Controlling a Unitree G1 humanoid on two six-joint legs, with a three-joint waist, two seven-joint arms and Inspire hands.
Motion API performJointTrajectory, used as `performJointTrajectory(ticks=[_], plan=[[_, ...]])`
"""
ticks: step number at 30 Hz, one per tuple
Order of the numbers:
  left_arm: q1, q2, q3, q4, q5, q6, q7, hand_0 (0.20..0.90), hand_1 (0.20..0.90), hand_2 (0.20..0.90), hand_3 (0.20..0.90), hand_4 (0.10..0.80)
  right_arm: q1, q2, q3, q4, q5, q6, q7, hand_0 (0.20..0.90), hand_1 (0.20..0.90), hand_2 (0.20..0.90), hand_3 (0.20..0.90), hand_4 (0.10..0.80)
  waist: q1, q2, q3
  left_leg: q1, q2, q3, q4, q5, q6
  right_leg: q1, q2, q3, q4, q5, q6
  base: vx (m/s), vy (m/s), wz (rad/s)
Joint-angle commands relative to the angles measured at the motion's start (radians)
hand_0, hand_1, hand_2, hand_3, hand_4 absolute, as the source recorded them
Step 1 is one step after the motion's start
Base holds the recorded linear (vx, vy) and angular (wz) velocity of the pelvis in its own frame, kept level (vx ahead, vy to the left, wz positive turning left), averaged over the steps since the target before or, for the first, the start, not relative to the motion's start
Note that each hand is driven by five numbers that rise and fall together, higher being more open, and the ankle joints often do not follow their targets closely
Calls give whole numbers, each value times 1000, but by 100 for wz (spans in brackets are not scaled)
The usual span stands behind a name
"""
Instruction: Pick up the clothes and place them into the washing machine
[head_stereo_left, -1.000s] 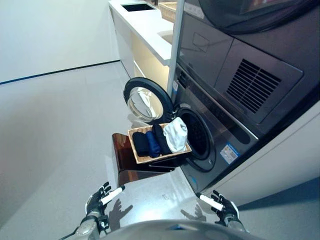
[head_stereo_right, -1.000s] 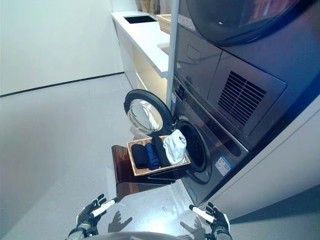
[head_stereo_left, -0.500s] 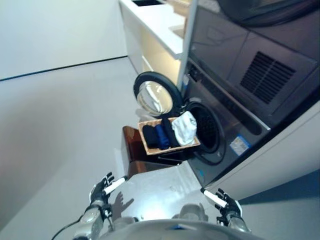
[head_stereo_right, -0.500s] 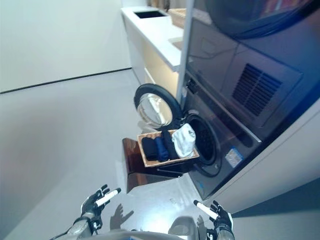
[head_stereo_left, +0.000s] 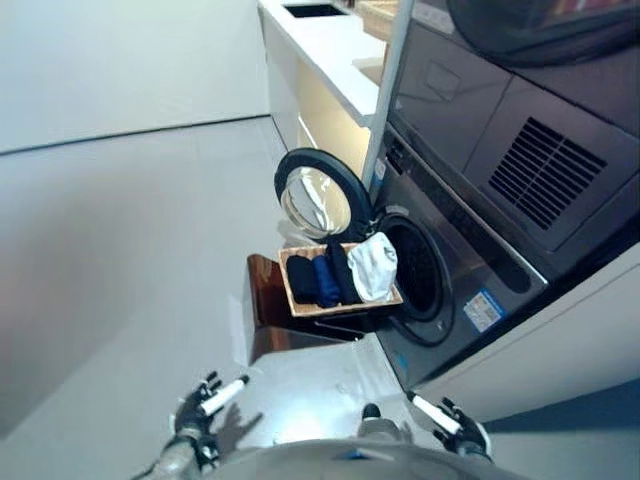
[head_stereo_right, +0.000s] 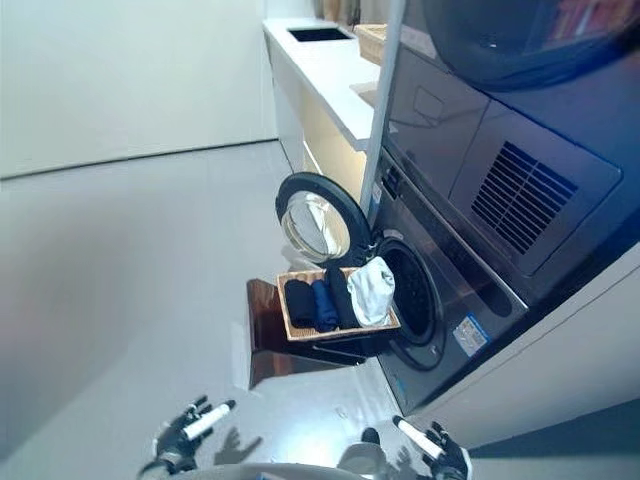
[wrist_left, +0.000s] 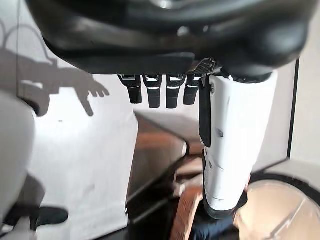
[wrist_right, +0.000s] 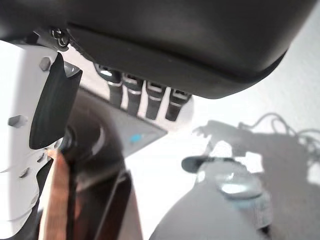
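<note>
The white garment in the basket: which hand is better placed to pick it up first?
Probably the right hand. The white garment lies at the basket's end beside the washing machine's opening, on the robot's right. The left hand is low on the opposite side. Both hands are open, empty and far from the basket.

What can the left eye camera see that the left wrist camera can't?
Of the two, only the left eye view shows the whole washing machine, the white cloth in the basket, the white counter and the right hand, open. Only the left wrist view shows the left hand up close, fingers straight, holding nothing. Both show the round open door, the brown stand and some dark clothes.
</note>
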Motion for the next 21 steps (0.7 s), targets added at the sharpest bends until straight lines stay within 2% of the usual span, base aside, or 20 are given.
performJointTrajectory(ticks=[1,2,3,4,5,6,8,9,11,13,14,15,18,21], plan=[[-53,69,37,-85,-14,-69,4,900,900,900,900,800,-69,-16,1,-47,2,-61,-10,900,900,900,900,800,-8,-24,13,209,37,-56,-210,48,-90,-167,-42,29,-131,305,85,260,-208,-18],[-51,65,30,-78,-20,-67,7,900,900,900,900,800,-68,-19,7,-36,-2,-59,-7,900,900,900,900,800,-8,-12,1,227,71,-69,-210,56,-102,-190,-30,27,-69,229,70,189,-143,-14],[-51,65,30,-78,-20,-67,7,900,900,900,900,800,-68,-19,7,-35,-2,-59,-7,900,900,900,900,800,-8,-11,0,227,73,-69,-211,55,-102,-192,-29,26,-65,226,69,193,-155,3],[-51,61,28,-79,-26,-71,9,900,900,900,900,800,-72,-20,12,-30,-5,-59,-6,900,900,900,900,800,-10,-6,-4,237,92,-69,-216,60,-109,-184,-17,22,-62,209,63,188,-192,18],[-68,58,10,-67,-36,-72,13,900,900,900,900,800,-79,-32,15,-8,-4,-62,-11,900,900,900,900,800,-22,12,-16,224,135,-90,-202,93,-125,-186,21,43,-32,160,42,239,-249,33],[-83,52,0,-67,-46,-74,15,900,900,900,900,800,-83,-39,16,-6,-4,-66,-14,900,900,900,900,800,-29,23,-17,210,154,-100,-187,121,-134,-191,38,41,-12,143,34,197,-219,54],[-106,44,-11,-63,-53,-77,17,900,900,900,900,800,-91,-49,15,-5,6,-74,-17,900,900,900,900,800,-40,34,-15,187,180,-112,-172,154,-144,-192,56,31,-3,124,21,84,-122,74],[-106,44,-11,-63,-53,-77,17,900,900,900,900,800,-91,-49,15,-5,6,-74,-17,900,900,900,900,800,-41,35,-15,187,180,-113,-172,154,-144,-192,56,31,-3,124,21,75,-143,60],[-137,31,-29,-67,-76,-79,25,900,900,900,900,800,-99,-65,17,0,14,-83,-27,900,900,900,900,800,-48,45,-18,151,216,-98,-134,218,-163,-183,82,10,2,87,2,143,-232,40],[-158,24,-42,-64,-80,-81,28,900,900,900,900,800,-112,-72,17,6,33,-88,-29,900,900,900,900,800,-54,50,-16,133,228,-96,-97,264,-168,-172,104,2,4,70,-16,130,-193,31],[-158,24,-42,-63,-80,-82,28,900,900,900,900,800,-112,-72,17,6,33,-88,-29,900,900,900,900,800,-55,50,-15,133,229,-97,-96,264,-169,-172,105,1,4,70,-17,132,-191,14],[-167,18,-52,-63,-77,-79,29,900,900,900,900,800,-114,-78,16,5,39,-92,-29,900,900,900,900,800,-56,48,-15,118,230,-89,-51,289,-166,-153,127,1,-2,52,-35,138,-180,6],[-174,11,-70,-64,-73,-74,27,900,900,900,900,800,-110,-85,10,25,49,-96,-37,900,900,900,900,800,-54,45,-11,66,227,-49,47,358,-159,-103,158,-5,-18,14,-69,151,-184,6],[-178,10,-81,-67,-72,-72,24,900,900,900,900,800,-110,-87,5,28,54,-97,-40,900,900,900,900,800,-49,44,-1,39,215,-38,37,377,-151,-75,166,-3,-29,-1,-77,100,-69,6]])
